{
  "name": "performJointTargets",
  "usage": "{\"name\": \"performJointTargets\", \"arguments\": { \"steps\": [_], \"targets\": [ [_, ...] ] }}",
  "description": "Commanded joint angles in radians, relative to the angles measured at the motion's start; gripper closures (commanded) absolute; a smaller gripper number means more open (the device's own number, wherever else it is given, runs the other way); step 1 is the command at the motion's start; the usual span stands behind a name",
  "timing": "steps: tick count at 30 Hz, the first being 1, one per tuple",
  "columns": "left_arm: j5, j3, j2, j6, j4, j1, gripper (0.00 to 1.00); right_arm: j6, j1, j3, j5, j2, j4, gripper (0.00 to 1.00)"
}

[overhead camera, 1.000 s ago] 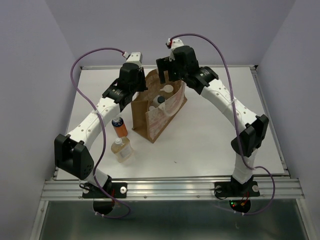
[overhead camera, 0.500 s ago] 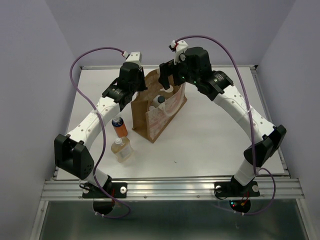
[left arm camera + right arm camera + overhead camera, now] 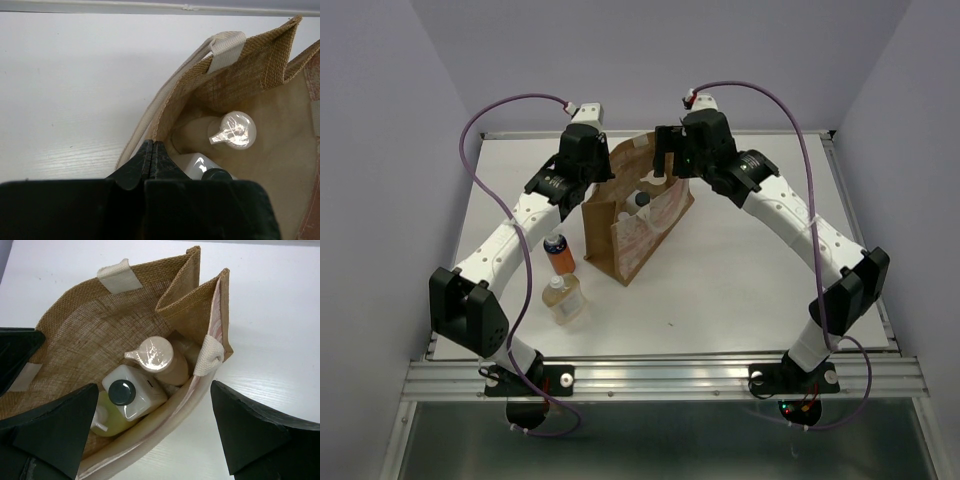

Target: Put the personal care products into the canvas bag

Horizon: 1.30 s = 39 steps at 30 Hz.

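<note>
The beige bottle (image 3: 160, 360), white bottle (image 3: 134, 396) and yellow-green bottle (image 3: 109, 421) lie inside the canvas bag (image 3: 90, 325). My left hand (image 3: 151, 150) pinches its rim; my right hand (image 3: 154, 386) hovers spread above. The orange bottle (image 3: 558, 254) and amber bottle (image 3: 563, 298) stand on the desk (image 3: 750, 270), unpacked.

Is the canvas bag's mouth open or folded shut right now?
Open: in the right wrist view the canvas bag gapes wide, with the beige bottle and black-capped bottle visible inside.

right gripper (image 3: 154, 388) drawn rightward above canvas bag (image 3: 620, 245), its elbow swung outward
</note>
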<state>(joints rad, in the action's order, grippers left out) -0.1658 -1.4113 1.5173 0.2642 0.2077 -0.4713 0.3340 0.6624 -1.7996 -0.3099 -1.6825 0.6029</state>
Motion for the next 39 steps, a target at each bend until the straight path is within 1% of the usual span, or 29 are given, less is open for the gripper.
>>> {"name": "performJointTargets", "arguments": {
  "steps": [1, 5, 6, 10, 12, 13, 14, 15, 16, 18, 19, 23, 24, 25, 31, 36, 39],
  "targets": [
    [-0.018, -0.058, -0.003, 0.007, -0.028, -0.006, 1.0, 0.094, 0.008, -0.006, -0.035, -0.019, 0.005, 0.0],
    [-0.021, -0.06, 0.0, 0.007, -0.028, -0.006, 1.0, 0.14, 0.008, 0.023, -0.043, -0.043, 0.035, 0.0],
    [-0.023, -0.06, 0.001, 0.009, -0.027, -0.006, 1.0, 0.145, 0.008, 0.025, -0.049, -0.048, 0.066, 0.0],
    [-0.023, -0.046, -0.006, 0.017, -0.031, -0.006, 1.0, 0.183, 0.008, 0.034, -0.136, -0.063, 0.15, 0.0],
    [-0.023, -0.041, -0.008, 0.02, -0.034, -0.006, 1.0, 0.192, 0.008, 0.061, -0.097, -0.059, 0.144, 0.02],
    [-0.023, -0.04, -0.009, 0.02, -0.034, -0.006, 1.0, 0.194, 0.008, 0.068, -0.074, -0.059, 0.138, 0.07],
    [-0.024, -0.038, -0.009, 0.021, -0.036, -0.006, 1.0, 0.197, 0.008, 0.072, -0.049, -0.06, 0.127, 0.15],
    [-0.026, -0.037, -0.011, 0.027, -0.036, -0.006, 1.0, 0.197, 0.008, 0.074, -0.029, -0.063, 0.114, 0.41],
    [-0.028, -0.035, -0.011, 0.029, -0.036, -0.006, 1.0, 0.198, 0.017, 0.063, -0.015, -0.066, 0.112, 0.54],
    [-0.031, -0.029, -0.014, 0.043, -0.036, -0.006, 1.0, 0.198, 0.017, 0.048, -0.02, -0.075, 0.113, 0.73],
    [-0.029, -0.022, -0.017, 0.046, -0.039, -0.006, 1.0, 0.191, 0.017, 0.039, -0.032, -0.077, 0.113, 0.77],
    [-0.028, 0.0, -0.029, 0.072, -0.044, -0.006, 1.0, 0.165, 0.017, 0.017, -0.054, -0.088, 0.116, 0.85],
    [-0.024, 0.003, -0.034, 0.078, -0.044, -0.007, 1.0, 0.155, 0.017, 0.0, -0.057, -0.095, 0.12, 0.95],
    [-0.018, 0.012, -0.037, 0.089, -0.044, -0.007, 1.0, 0.133, 0.017, -0.01, -0.067, -0.1, 0.123, 0.99],
    [-0.052, 0.052, -0.08, 0.121, -0.033, -0.013, 1.0, 0.054, 0.017, -0.078, -0.109, -0.118, 0.164, 0.99],
    [-0.147, 0.049, -0.097, 0.153, 0.024, -0.013, 1.0, 0.031, 0.006, -0.04, -0.098, -0.095, 0.187, 0.99],
    [-0.193, 0.029, -0.095, 0.171, 0.061, -0.013, 0.93, 0.037, -0.003, 0.017, -0.1, -0.063, 0.189, 0.99]
  ]
}}
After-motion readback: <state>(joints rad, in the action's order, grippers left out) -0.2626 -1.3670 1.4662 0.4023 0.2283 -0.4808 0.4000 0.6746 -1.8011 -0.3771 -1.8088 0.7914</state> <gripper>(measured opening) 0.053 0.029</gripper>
